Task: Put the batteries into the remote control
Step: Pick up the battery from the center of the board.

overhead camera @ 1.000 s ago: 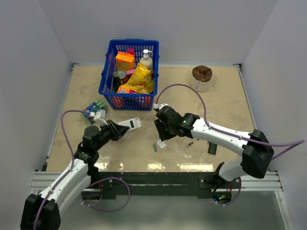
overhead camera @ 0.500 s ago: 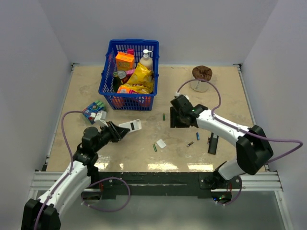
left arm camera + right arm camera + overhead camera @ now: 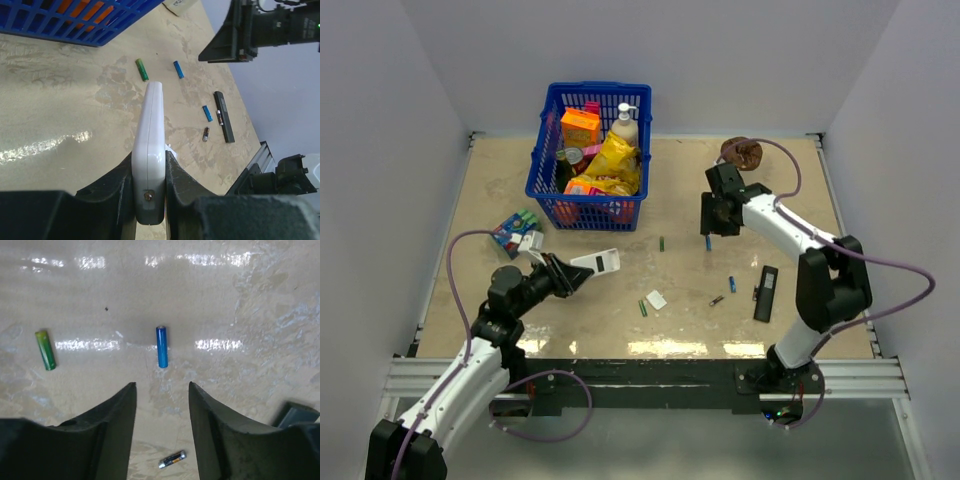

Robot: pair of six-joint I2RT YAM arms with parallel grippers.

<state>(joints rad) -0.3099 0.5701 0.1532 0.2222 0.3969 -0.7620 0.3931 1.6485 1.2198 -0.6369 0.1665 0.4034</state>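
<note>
My left gripper [image 3: 572,272] is shut on the white remote control [image 3: 598,263] and holds it edge-on above the table; in the left wrist view the remote [image 3: 150,135] sits clamped between both fingers. My right gripper [image 3: 713,230] is open and empty, hovering just behind a blue battery [image 3: 708,242], which lies just ahead of its fingertips in the right wrist view [image 3: 162,353]. Other batteries lie loose: a green one [image 3: 661,243] [image 3: 45,350], a second blue one [image 3: 731,284], a dark/silver one [image 3: 717,300] [image 3: 172,459] and a second green one [image 3: 642,308].
A small white cover piece [image 3: 656,299] lies by the near green battery. A black remote [image 3: 766,292] lies at the right. A blue basket [image 3: 542,150] of groceries stands at the back. A brown-topped cup [image 3: 741,157] is behind the right arm. A battery pack [image 3: 515,228] lies at the left.
My right arm has swung from the table's middle, near the cover piece, back and to the right to the far blue battery. My left gripper still holds the remote, barely moved.
</note>
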